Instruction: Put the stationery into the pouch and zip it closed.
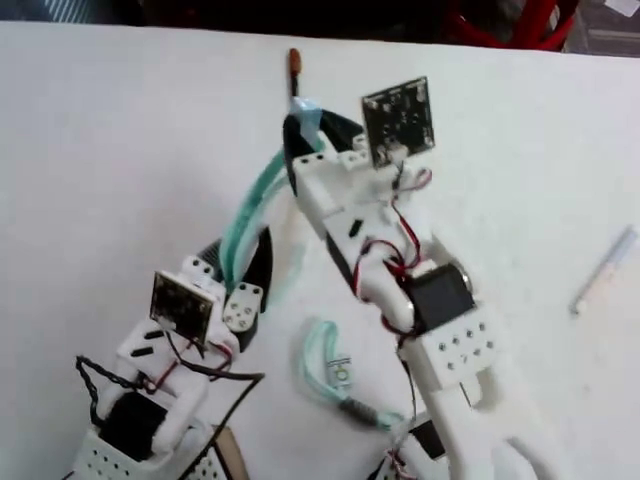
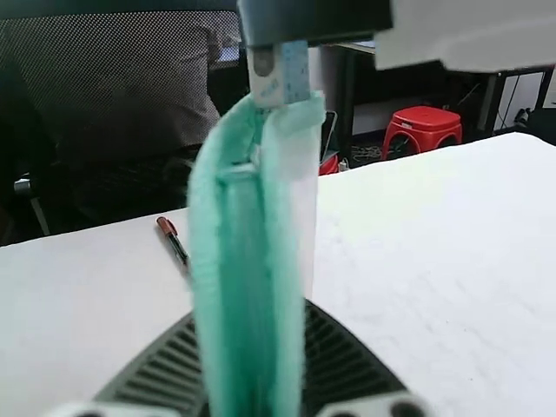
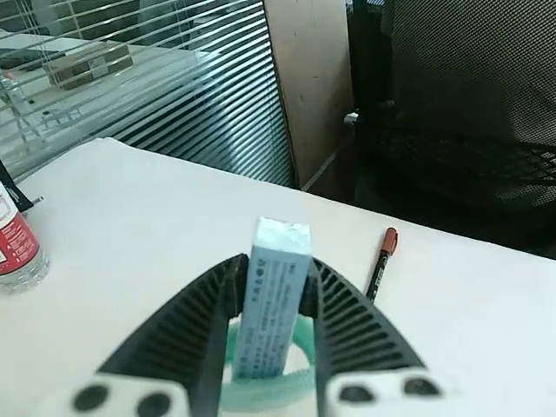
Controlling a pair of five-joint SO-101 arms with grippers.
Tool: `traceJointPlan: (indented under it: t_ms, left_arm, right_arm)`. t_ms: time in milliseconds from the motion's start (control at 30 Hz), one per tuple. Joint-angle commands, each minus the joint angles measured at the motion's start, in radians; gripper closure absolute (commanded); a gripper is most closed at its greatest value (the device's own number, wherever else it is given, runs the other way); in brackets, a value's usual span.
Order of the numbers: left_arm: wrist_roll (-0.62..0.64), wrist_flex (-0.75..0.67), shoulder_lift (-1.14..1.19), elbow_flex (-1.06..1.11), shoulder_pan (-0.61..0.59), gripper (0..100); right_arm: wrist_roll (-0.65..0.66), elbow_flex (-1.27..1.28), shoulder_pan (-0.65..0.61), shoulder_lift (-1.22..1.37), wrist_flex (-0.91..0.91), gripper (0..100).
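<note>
A mint-green pouch [image 1: 250, 215] is held up off the table, stretched between the two arms. My left gripper [image 1: 240, 265] is shut on its lower end, and in the left wrist view the pouch [image 2: 248, 261] rises from between the left gripper [image 2: 252, 356] jaws. My right gripper [image 1: 303, 125] is shut on a light blue eraser [image 1: 305, 108] at the pouch's upper opening. The right wrist view shows the right gripper [image 3: 274, 278] clamping the eraser [image 3: 276, 295] above the pouch rim [image 3: 261, 387]. A red-capped pen [image 1: 294, 65] lies on the table just beyond.
A white pen [image 1: 605, 270] lies at the table's right side. A mint-green cord [image 1: 325, 365] lies between the arm bases. A bottle [image 3: 17, 243] stands on the table off to one side. The red-capped pen [image 2: 172, 239] [image 3: 380, 261] lies near the far edge.
</note>
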Motion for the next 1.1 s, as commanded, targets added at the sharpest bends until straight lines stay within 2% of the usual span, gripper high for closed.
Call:
traceJointPlan:
  t_ms: [0, 133, 233, 333, 500, 667, 833, 1000, 1067]
  left_arm:
    - [-0.009, -0.005, -0.008, -0.014, 0.002, 97]
    - [-0.005, -0.002, -0.008, -0.015, 0.001, 96]
    - [0.011, 0.015, -0.008, -0.012, -0.021, 86]
    - [0.106, 0.074, -0.008, -0.035, -0.054, 78]
    - [0.098, 0.196, -0.008, -0.115, -0.070, 77]
    - [0.098, 0.201, -0.008, -0.112, -0.070, 77]
    - [0.097, 0.201, -0.008, -0.112, -0.070, 77]
    - [0.097, 0.201, -0.008, -0.112, -0.070, 77]
    - [0.097, 0.204, -0.008, -0.110, -0.070, 77]
  right_arm:
    - [0.006, 0.043, -0.024, -0.041, 0.016, 98.1]
    - [0.040, 0.064, -0.071, -0.030, 0.015, 98.1]
    - [0.043, 0.064, -0.122, -0.016, 0.018, 98.1]
    - [0.044, 0.064, -0.170, -0.010, 0.019, 98.1]
    - [0.044, 0.061, -0.202, -0.010, 0.019, 98.1]
    - [0.048, 0.003, -0.226, -0.010, 0.143, 97.3]
    - [0.089, -0.135, -0.245, -0.018, 0.340, 70.7]
    - [0.097, -0.247, -0.236, -0.019, 0.372, 72.8]
    - [0.097, -0.308, -0.188, -0.019, 0.390, 72.7]
